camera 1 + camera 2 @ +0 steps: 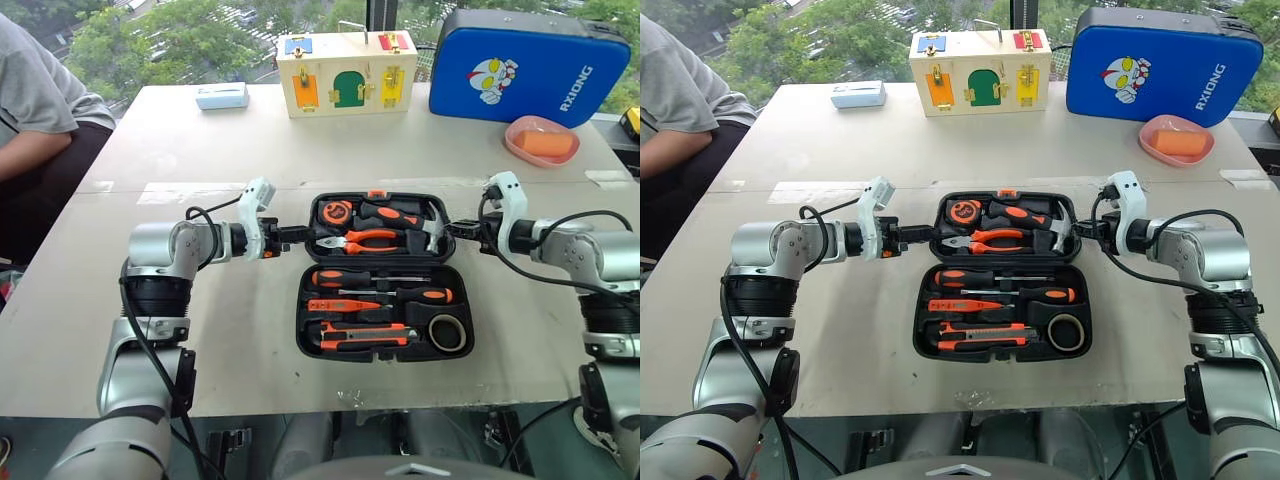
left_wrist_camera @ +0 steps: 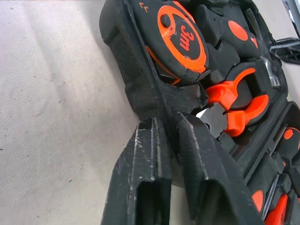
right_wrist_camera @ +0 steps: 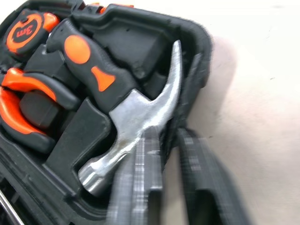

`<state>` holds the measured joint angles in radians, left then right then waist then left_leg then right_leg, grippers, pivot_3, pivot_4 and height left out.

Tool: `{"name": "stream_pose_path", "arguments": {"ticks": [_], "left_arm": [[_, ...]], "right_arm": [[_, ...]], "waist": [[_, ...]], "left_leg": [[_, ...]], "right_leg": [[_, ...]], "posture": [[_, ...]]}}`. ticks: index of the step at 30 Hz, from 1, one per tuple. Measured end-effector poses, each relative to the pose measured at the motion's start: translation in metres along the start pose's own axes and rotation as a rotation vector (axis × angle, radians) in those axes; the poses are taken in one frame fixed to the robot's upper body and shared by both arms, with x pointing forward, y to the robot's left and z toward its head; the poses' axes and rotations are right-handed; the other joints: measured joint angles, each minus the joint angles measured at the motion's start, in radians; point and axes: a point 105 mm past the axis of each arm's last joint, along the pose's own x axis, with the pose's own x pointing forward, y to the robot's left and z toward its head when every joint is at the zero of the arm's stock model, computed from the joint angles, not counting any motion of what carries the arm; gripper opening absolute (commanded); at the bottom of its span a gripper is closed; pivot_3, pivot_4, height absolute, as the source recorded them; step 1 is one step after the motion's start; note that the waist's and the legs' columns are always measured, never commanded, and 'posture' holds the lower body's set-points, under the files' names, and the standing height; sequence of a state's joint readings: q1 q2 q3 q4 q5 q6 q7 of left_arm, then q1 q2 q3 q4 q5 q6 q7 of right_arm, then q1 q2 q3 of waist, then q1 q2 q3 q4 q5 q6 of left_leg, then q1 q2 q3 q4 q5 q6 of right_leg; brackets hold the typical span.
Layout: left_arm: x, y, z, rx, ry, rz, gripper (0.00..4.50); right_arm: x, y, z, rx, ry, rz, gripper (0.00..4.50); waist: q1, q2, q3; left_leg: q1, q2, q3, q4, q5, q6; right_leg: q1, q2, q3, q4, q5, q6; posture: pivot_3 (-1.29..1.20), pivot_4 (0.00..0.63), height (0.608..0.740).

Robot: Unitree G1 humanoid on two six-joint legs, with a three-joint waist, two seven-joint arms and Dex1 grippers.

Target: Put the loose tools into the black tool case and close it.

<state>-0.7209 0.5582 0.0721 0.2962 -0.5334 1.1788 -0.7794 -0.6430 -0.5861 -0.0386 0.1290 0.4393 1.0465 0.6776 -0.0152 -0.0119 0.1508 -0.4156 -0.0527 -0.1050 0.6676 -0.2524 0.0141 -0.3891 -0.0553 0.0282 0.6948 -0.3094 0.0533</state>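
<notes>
At table centre: the black tool case [image 1: 385, 275] lies open, its lid half at 12 o'clock.
Left fingers [image 2: 140, 178]: pinched on the lid's rim at 9 o'clock.
Right fingers [image 3: 140, 173]: pinched on the lid's rim at 3 o'clock, beside the hammer [image 3: 136, 122].
Left gripper [image 1: 287, 236]: points inward and slightly down, forearm level.
Right gripper [image 1: 462, 229]: mirrors it from the opposite side.
Near half: screwdrivers [image 1: 368, 280], knife [image 1: 365, 337] and tape roll [image 1: 446, 332] sit in their recesses.
</notes>
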Motion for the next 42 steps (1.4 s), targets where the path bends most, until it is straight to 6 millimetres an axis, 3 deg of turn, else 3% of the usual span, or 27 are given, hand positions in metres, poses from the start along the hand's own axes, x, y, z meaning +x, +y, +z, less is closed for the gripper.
{"name": "stream_pose_path", "arguments": {"ticks": [12, 20, 30, 36, 42], "left_arm": [[0.002, -0.001, -0.001, -0.019, -0.041, -0.022, 0.03], [-0.001, -0.003, 0.008, 0.202, -0.195, 0.007, 0.03], [-0.009, -0.017, 0.022, 0.589, -0.387, 0.069, 0.03], [-0.013, -0.019, 0.009, 0.834, -0.45, 0.115, 0.03], [-0.019, -0.027, -0.003, 1.055, -0.518, 0.161, 0.03]], "right_arm": [[-0.002, 0.003, -0.001, -0.105, -0.014, -0.004, 0.0], [0.0, 0.007, 0.011, -0.291, -0.14, -0.044, 0.0], [-0.001, 0.007, 0.035, -0.71, -0.366, -0.178, 0.0], [-0.009, 0.009, 0.026, -1.097, -0.437, -0.24, 0.0], [-0.02, 0.011, 0.014, -1.331, -0.508, -0.272, 0.0]], "waist": [[0.004, 0.0, 0.0], [0.0, -0.001, 0.0], [-0.003, -0.001, 0.001], [-0.001, -0.001, 0.001], [0.001, -0.001, 0.001]], "left_leg": [[0.0, 0.0, 0.0, 0.0, 0.0, 0.0], [-0.001, 0.0, 0.001, 0.0, 0.0, 0.0], [-0.003, 0.0, 0.006, -0.002, 0.0, 0.0], [-0.003, 0.001, 0.007, -0.003, 0.0, 0.0], [-0.001, 0.001, 0.009, -0.003, 0.0, 0.0]], "right_leg": [[0.0, 0.0, 0.0, 0.0, 0.0, 0.0], [-0.002, 0.0, 0.004, 0.0, 0.0, 0.0], [-0.007, 0.0, 0.006, 0.001, 0.0, 0.0], [-0.007, 0.0, 0.007, 0.0, 0.0, 0.0], [-0.007, 0.001, 0.009, 0.001, 0.0, 0.0]], "posture": [[0.0, 0.15, 0.735], [0.0, 0.15, 0.735], [0.0, 0.15, 0.735], [0.0, 0.15, 0.735], [0.0, 0.15, 0.735]]}}
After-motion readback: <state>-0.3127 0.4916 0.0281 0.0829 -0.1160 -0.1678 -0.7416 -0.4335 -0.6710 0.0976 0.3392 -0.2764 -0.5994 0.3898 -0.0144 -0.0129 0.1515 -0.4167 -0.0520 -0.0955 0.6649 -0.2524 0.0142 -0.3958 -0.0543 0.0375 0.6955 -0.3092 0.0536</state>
